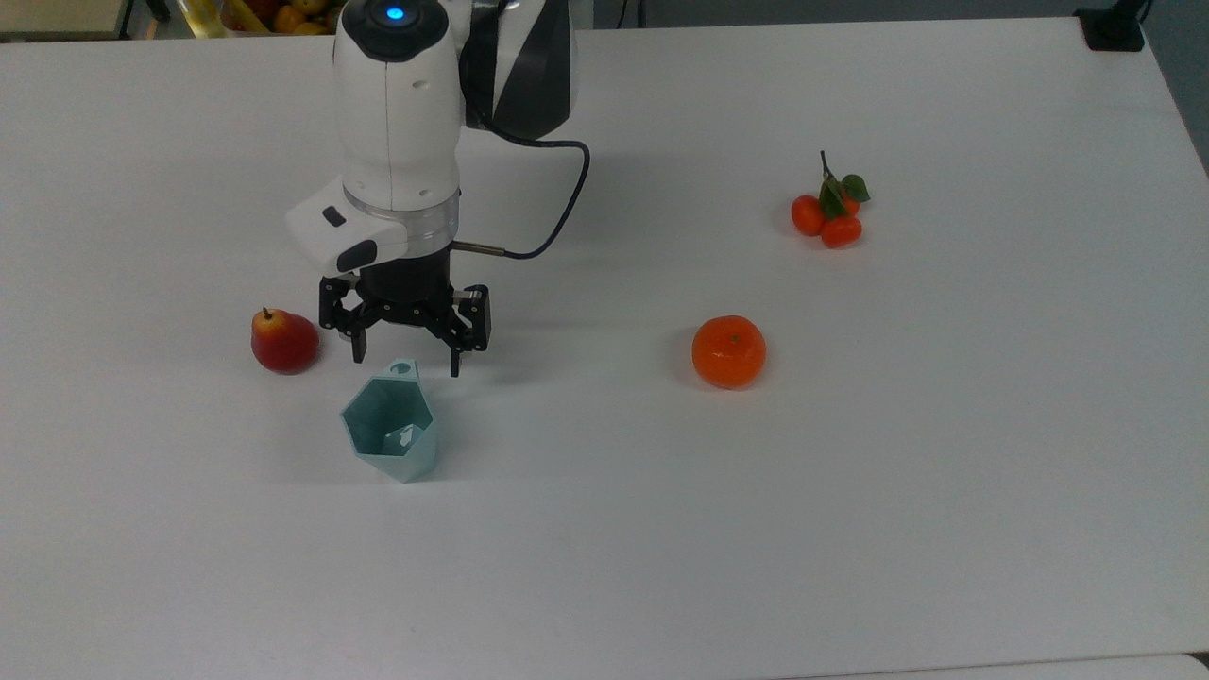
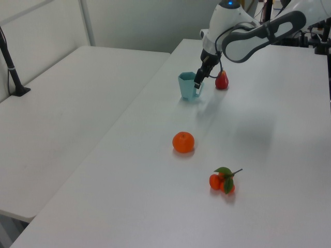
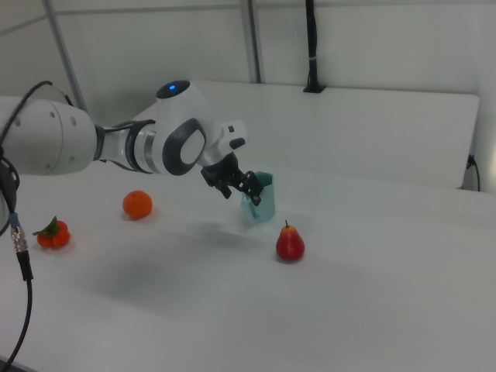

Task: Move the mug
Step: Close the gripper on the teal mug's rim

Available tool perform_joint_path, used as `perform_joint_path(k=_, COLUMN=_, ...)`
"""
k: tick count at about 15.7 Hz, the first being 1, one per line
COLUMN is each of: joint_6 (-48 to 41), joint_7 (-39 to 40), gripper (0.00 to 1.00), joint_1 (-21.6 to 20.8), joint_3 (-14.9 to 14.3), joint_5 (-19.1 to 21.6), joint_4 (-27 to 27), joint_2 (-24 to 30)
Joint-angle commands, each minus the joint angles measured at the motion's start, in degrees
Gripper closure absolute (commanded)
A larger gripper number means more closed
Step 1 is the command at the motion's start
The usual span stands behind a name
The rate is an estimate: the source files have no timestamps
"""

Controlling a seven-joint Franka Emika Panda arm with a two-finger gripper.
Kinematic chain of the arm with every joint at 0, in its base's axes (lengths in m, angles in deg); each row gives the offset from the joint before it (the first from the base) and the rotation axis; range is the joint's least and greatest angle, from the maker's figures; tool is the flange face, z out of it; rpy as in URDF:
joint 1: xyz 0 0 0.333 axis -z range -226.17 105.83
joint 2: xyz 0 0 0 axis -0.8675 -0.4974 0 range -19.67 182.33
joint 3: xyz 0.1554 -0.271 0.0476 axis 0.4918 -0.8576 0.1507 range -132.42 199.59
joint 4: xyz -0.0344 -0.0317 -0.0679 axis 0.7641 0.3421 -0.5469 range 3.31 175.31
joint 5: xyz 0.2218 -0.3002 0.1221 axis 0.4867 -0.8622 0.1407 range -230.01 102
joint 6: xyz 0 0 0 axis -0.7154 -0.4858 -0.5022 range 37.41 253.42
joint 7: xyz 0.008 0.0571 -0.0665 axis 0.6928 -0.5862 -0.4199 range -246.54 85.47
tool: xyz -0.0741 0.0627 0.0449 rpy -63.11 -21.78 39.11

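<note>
A white robot arm reaches over a white table (image 1: 945, 519), its black gripper (image 1: 406, 364) hanging just above the small tab handle of the mug (image 1: 390, 430), fingers spread wide and holding nothing. The pale teal mug stands upright on the table, toward the top view's left and near its lower half, apart from both fingers. This looks like the approach step: the grasp is not yet made. The next move probably calls for lowering further so the fingers straddle the handle or a wall of the rim, then closing. A red pear (image 1: 282, 342) sits close by on the top view's left of the gripper, near enough to be nudged. An orange (image 1: 728, 351) and a small cluster of tangerines (image 1: 828, 215) lie well apart on the top view's right.
</note>
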Motion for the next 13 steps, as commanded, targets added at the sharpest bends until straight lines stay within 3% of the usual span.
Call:
perform_joint_path(k=1, joint_6=3.87, joint_7=-0.33, gripper=0.21, joint_1=-0.23, joint_3=-0.37, joint_5=-0.14, joint_4=-0.10, joint_2=-1.88)
perform_joint_path(k=8, joint_6=5.28, joint_7=-0.33, gripper=0.83, joint_1=-0.49, joint_3=-0.37, joint_5=-0.32, joint_4=0.17, joint_2=-2.85)
perform_joint_path(k=11, joint_6=5.28, joint_7=-0.24, gripper=0.91, joint_1=-0.49, joint_3=-0.46, joint_5=-0.58, joint_4=0.25, joint_2=-2.76)
perform_joint_path(k=13, joint_6=5.20, joint_7=-0.24, gripper=0.91, joint_1=-0.49, joint_3=-0.37, joint_5=-0.67, joint_4=0.25, joint_2=-2.23)
